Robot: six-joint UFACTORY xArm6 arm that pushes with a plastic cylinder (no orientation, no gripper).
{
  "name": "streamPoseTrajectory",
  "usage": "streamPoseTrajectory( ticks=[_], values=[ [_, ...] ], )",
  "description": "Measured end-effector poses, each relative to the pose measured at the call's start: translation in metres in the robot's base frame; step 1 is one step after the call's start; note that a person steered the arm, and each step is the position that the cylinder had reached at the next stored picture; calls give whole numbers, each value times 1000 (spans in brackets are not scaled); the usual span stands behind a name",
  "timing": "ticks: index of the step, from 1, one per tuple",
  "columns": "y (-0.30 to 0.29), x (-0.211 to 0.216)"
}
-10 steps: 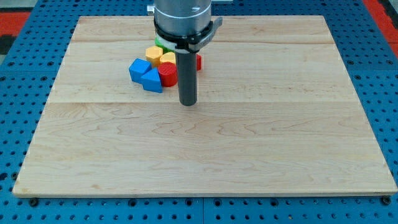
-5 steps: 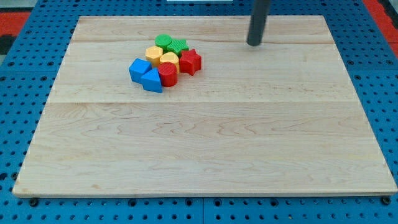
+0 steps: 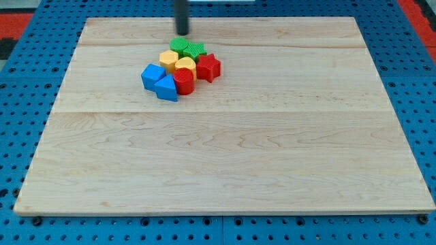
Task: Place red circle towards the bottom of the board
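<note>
Pale wooden board [image 3: 225, 156] on a blue pegboard desk [image 3: 422, 102], every block bunched near the view's top.

No claw on this rig, just a dark rod, so nothing to call apart or together; my tip [image 3: 182, 33] sits just above the cluster, apart from the green blocks [image 3: 187, 47] (shapes are hard to tell). The red circle block [image 3: 183, 81] is on the cluster's lower edge, touching the blue triangular block [image 3: 166, 88], with a blue cube [image 3: 152, 75], two yellow blocks [image 3: 176, 62] and a red star block [image 3: 208, 67] packed around. Below the circle it's bare wood down to the bottom edge.
</note>
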State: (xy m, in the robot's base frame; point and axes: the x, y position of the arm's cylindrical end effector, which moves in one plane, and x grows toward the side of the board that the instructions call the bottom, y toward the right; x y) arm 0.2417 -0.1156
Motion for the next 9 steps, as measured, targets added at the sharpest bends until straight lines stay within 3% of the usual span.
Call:
streamPoseTrajectory(
  ticks=[1, 2, 3, 5, 6, 7, 8, 9],
  values=[
    [-9, 45],
    [41, 115],
    [52, 169],
    [52, 157],
    [86, 229],
    [149, 255],
    [146, 209],
    [178, 234]
  ],
)
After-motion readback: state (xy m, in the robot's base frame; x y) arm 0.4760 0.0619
